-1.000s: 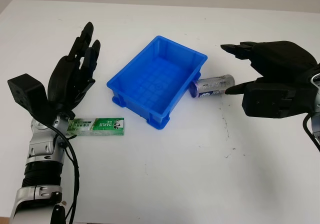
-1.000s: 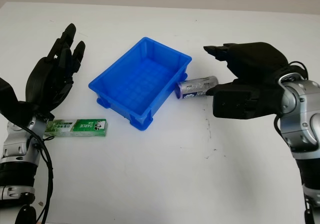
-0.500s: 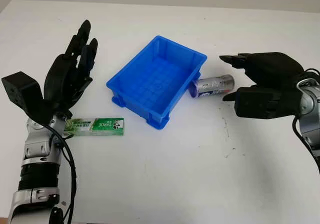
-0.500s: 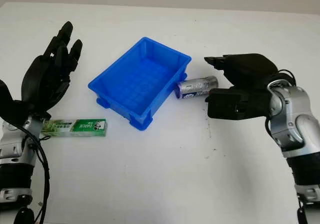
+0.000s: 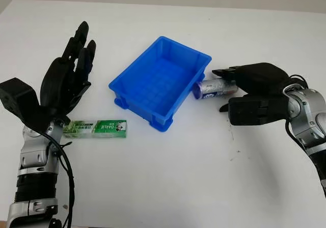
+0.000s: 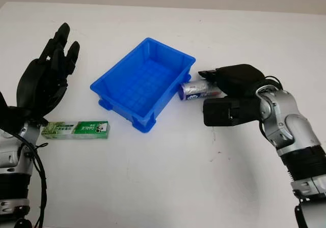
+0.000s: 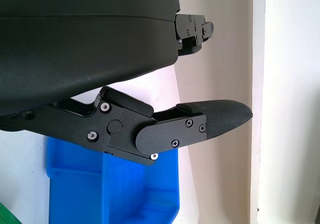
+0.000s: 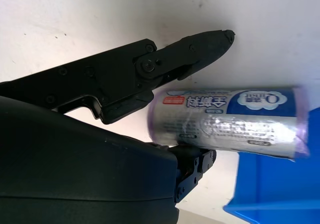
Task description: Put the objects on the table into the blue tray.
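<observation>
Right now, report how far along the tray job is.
Nothing is done: the tray holds nothing. In hand: the right hand is around the roll lying against the tray's outer wall, not lifted. Whether it grips is unclear. Left: the roll and the green box on the table. The left hand is open above that box.

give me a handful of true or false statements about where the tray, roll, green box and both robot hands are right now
1. The blue tray already holds the silver roll. False: the tray holds nothing; the silver roll lies on the table against its outer wall.
2. The right robot hand is at the roll, fingers on either side of it. True.
3. The green box lies on the table near the left robot hand. True.
4. The left robot hand grips the green box. False: it is open, raised above the table.
5. The roll stands upright. False: it lies on its side.
</observation>
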Controlling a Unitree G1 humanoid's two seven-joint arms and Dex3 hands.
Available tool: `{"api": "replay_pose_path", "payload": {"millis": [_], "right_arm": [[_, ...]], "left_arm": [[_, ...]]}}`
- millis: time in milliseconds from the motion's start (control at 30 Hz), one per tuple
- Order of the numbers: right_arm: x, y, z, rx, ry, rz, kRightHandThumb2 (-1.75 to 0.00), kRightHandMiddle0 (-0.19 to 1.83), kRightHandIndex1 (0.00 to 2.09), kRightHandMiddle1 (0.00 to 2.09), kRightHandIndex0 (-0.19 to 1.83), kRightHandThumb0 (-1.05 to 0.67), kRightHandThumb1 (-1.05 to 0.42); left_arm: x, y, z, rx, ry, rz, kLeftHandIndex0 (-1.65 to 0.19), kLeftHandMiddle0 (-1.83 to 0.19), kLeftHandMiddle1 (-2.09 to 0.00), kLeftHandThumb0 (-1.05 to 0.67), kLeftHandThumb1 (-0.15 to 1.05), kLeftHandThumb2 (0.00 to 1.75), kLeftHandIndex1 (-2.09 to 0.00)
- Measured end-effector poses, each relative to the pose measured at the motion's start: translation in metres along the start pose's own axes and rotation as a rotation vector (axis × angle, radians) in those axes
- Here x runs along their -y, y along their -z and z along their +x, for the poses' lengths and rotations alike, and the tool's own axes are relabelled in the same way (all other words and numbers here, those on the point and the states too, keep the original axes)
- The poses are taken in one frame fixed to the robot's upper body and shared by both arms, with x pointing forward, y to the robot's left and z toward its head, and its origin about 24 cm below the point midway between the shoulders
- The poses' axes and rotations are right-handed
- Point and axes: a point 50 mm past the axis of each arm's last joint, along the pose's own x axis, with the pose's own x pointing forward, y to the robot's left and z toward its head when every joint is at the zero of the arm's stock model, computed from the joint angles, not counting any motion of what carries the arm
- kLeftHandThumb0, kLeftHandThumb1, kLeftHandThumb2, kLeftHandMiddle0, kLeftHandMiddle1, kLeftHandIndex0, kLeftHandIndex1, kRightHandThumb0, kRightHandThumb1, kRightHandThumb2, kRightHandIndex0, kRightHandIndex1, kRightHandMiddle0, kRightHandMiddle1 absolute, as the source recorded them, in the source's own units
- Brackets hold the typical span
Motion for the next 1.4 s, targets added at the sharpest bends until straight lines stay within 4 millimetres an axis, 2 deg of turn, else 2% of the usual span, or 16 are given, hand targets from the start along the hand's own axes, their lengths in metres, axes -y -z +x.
{"api": "replay_pose_path", "payload": {"millis": [200, 267, 300, 333, 367, 400, 467, 533, 600, 667, 833, 900, 967, 1167, 1267, 1400], "right_arm": [[0.002, -0.007, 0.001, 0.064, 0.017, -0.026, -0.05, 0.39, 0.11, 0.10, 0.37, -0.78, -0.96], [0.003, -0.008, 0.001, 0.079, 0.036, -0.032, -0.04, 0.50, 0.22, 0.15, 0.57, -0.74, -0.93], [0.003, -0.009, 0.001, 0.090, 0.055, -0.038, -0.04, 0.54, 0.51, 0.17, 0.56, -0.74, -0.91], [0.004, -0.010, 0.001, 0.101, 0.077, -0.046, -0.05, 0.58, 0.91, 0.20, 0.45, -0.72, -0.90], [0.004, -0.011, 0.001, 0.114, 0.100, -0.054, -0.05, 0.62, 1.19, 0.25, 0.35, -0.70, -0.89], [0.004, -0.011, 0.001, 0.126, 0.123, -0.061, -0.05, 0.62, 1.26, 0.34, 0.34, -0.69, -0.89], [0.005, -0.013, 0.001, 0.149, 0.160, -0.083, -0.05, 0.51, 1.18, 0.72, 0.38, -0.65, -0.91], [0.003, -0.014, 0.001, 0.165, 0.177, -0.109, -0.05, 0.45, 1.20, 0.98, 0.42, -0.62, -0.93], [0.001, -0.013, 0.002, 0.172, 0.188, -0.127, -0.05, 0.37, 1.71, 1.31, 0.28, -0.59, -0.95], [-0.001, -0.014, 0.003, 0.176, 0.191, -0.146, -0.06, 0.32, 2.01, 1.64, 0.29, -0.58, -0.97], [-0.002, -0.017, 0.004, 0.187, 0.186, -0.223, -0.06, 0.43, 2.09, 1.98, 0.73, -0.60, -1.02], [0.000, -0.017, 0.004, 0.191, 0.185, -0.248, -0.06, 0.60, 2.09, 2.07, 0.97, -0.60, -1.03], [0.001, -0.018, 0.005, 0.190, 0.164, -0.252, -0.06, 0.71, 2.09, 2.09, 1.06, -0.59, -1.04], [0.006, -0.020, 0.002, 0.186, 0.073, -0.229, -0.07, 0.69, 2.09, 2.09, 0.93, -0.53, -1.05], [0.008, -0.023, -0.003, 0.183, -0.019, -0.162, -0.11, 0.61, 2.09, 2.09, 0.84, -0.49, -1.05], [0.013, -0.030, -0.016, 0.220, -0.158, 0.005, -0.10, 0.69, 2.09, 2.09, 0.90, -0.43, -1.05]], "left_arm": [[0.000, 0.002, -0.002, -0.004, -0.002, 0.001, 0.10, 0.12, -0.05, -0.70, 1.05, 0.65, -0.05], [0.000, 0.001, -0.002, 0.001, -0.005, 0.005, 0.11, 0.12, -0.05, -0.70, 1.05, 0.65, -0.04], [0.000, 0.001, -0.002, 0.004, -0.006, 0.007, 0.11, 0.12, -0.05, -0.70, 1.05, 0.65, -0.04], [0.000, 0.001, -0.002, 0.004, -0.005, 0.007, 0.11, 0.12, -0.05, -0.70, 1.05, 0.65, -0.05], [0.000, 0.001, -0.002, 0.005, -0.005, 0.007, 0.11, 0.12, -0.05, -0.70, 1.05, 0.64, -0.05], [0.001, 0.001, -0.002, 0.006, -0.005, 0.006, 0.11, 0.11, -0.06, -0.70, 1.05, 0.64, -0.05], [0.001, 0.001, -0.002, 0.006, -0.006, 0.004, 0.10, 0.12, -0.05, -0.71, 1.05, 0.63, -0.05], [0.001, 0.001, -0.002, 0.006, -0.005, 0.004, 0.10, 0.12, -0.05, -0.70, 1.05, 0.64, -0.05], [0.001, 0.001, -0.002, 0.007, -0.005, 0.004, 0.09, 0.11, -0.05, -0.70, 1.05, 0.63, -0.06], [0.001, 0.002, -0.002, 0.006, -0.007, 0.003, 0.09, 0.11, -0.05, -0.70, 1.05, 0.63, -0.06], [0.002, 0.002, -0.002, 0.005, -0.011, 0.001, 0.09, 0.12, -0.05, -0.70, 1.05, 0.64, -0.05], [0.001, 0.002, -0.002, 0.006, -0.012, 0.002, 0.10, 0.11, -0.06, -0.70, 1.05, 0.64, -0.05], [0.001, 0.002, -0.002, 0.005, -0.018, 0.006, 0.10, 0.11, -0.06, -0.70, 1.05, 0.64, -0.05], [0.001, 0.002, -0.001, 0.006, -0.019, 0.007, 0.10, 0.11, -0.05, -0.70, 1.05, 0.63, -0.05], [0.001, 0.002, -0.001, 0.007, -0.016, 0.004, 0.11, 0.12, -0.05, -0.70, 1.05, 0.63, -0.05], [0.001, 0.002, -0.001, 0.006, -0.017, 0.000, 0.09, 0.11, -0.05, -0.71, 1.05, 0.62, -0.06]]}}
